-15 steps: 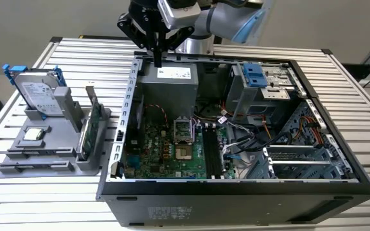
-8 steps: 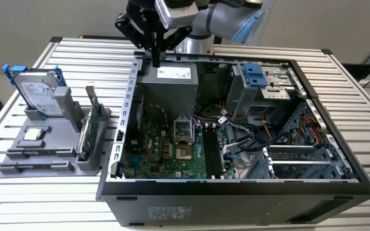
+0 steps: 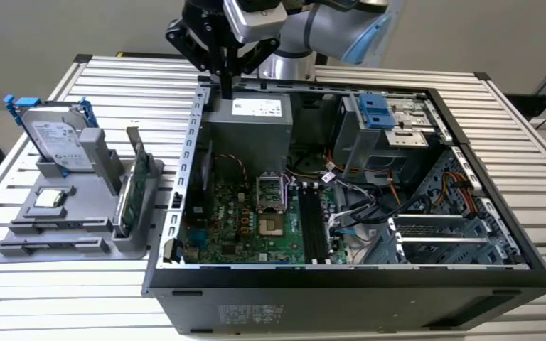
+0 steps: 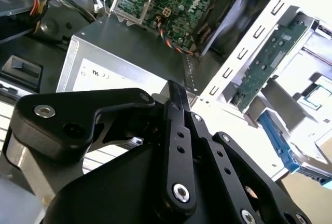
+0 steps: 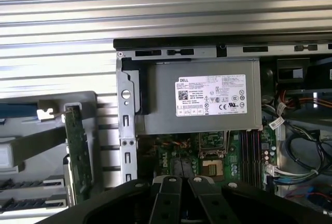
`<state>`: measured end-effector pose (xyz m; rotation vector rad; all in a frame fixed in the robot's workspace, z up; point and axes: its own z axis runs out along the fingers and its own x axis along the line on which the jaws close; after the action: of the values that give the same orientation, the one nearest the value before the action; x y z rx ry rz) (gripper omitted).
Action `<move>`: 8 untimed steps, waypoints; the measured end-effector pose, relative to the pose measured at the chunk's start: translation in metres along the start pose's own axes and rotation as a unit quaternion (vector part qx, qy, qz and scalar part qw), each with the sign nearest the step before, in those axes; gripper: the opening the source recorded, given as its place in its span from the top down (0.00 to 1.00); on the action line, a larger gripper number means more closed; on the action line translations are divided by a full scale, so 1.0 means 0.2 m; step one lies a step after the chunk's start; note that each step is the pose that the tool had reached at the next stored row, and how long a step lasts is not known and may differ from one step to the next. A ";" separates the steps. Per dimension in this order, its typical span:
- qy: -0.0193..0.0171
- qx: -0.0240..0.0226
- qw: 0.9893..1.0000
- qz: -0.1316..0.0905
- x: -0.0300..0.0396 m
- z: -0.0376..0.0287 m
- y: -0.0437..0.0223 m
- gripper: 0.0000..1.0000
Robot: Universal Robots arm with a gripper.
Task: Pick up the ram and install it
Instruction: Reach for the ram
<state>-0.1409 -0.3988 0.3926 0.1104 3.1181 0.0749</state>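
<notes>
I've got the claw (image 3: 225,91) pinched narrow, fingers together, hanging over the open computer case's (image 3: 194,156) back corner on the bench (image 3: 121,78) — just above the grey power supply (image 3: 247,135).

**Robot body, seen from the room.** The arm (image 3: 316,32) has rounded tubular segments in silver-grey metal, with a light blue joint cap (image 3: 368,39). The gripper (image 3: 225,89) is matte black throughout and narrows from a broad head to slim tips. In the second wrist view, its flat, round-ended linkage bars (image 4: 78,123) carry bright silver pivot screws (image 4: 44,111). One bar has a row of small dark holes (image 4: 179,142). The first wrist view shows the same black bars (image 5: 166,203).
</notes>
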 end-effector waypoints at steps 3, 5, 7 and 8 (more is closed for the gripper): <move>0.000 0.000 1.000 0.000 0.006 0.000 0.000 1.00; 0.000 0.000 1.000 0.000 0.010 0.000 -0.001 1.00; 0.000 0.000 1.000 0.000 0.014 0.000 -0.001 1.00; 0.000 0.000 1.000 0.000 0.017 0.000 -0.001 1.00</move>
<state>-0.1443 -0.3988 0.3925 0.1104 3.1180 0.0751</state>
